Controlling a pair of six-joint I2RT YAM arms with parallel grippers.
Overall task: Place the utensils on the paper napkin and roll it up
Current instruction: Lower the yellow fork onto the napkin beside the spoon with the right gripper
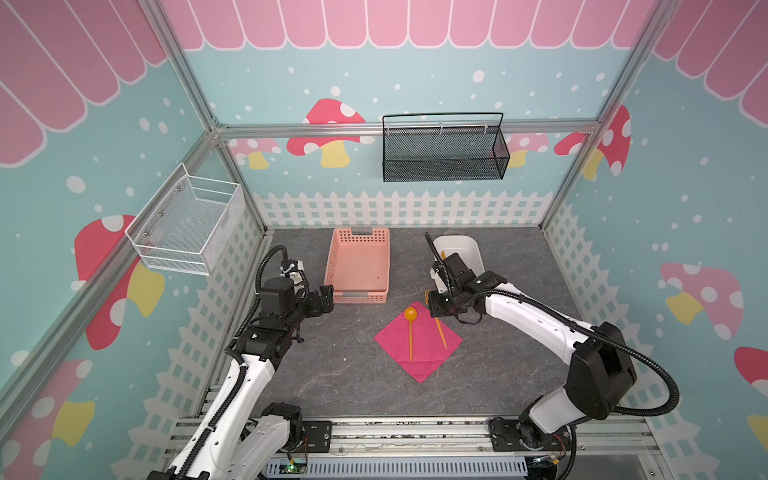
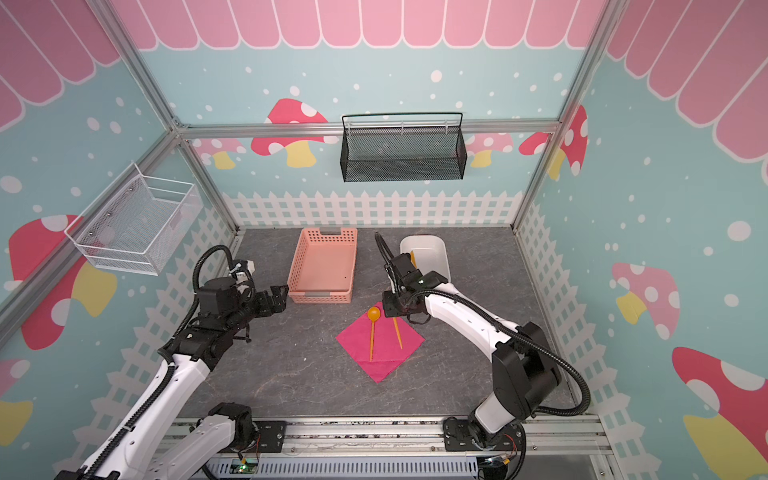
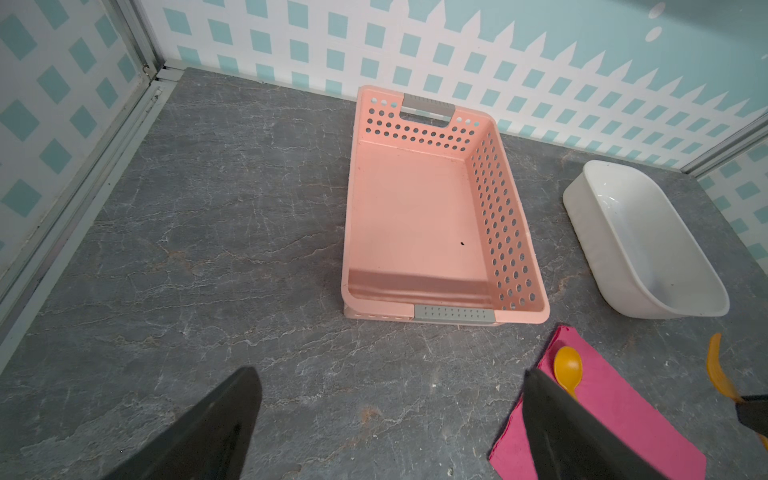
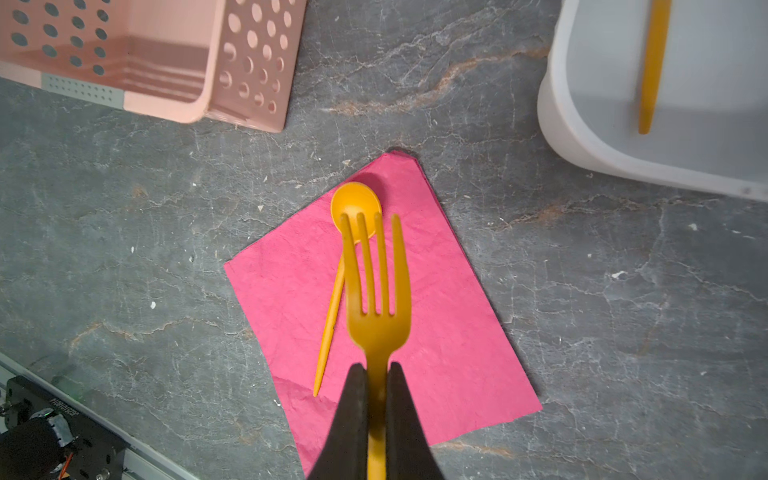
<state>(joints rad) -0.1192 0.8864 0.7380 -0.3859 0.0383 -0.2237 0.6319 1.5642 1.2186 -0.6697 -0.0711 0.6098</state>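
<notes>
Right wrist view: right fingers (image 4: 353, 415) pinch smooth plastic fork (image 4: 376, 332) above crinkled napkin (image 4: 449, 340); left fingers (image 3: 199, 436) gape.

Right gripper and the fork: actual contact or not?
Touching. The right wrist view shows the right gripper shut on the fork, both fingers pressed against its handle with no gap.

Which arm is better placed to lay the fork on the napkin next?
Right. The right claw is shut on the fork over the pink napkin, beside the spoon. The left claw is open and empty, off by the salmon basket.
</notes>
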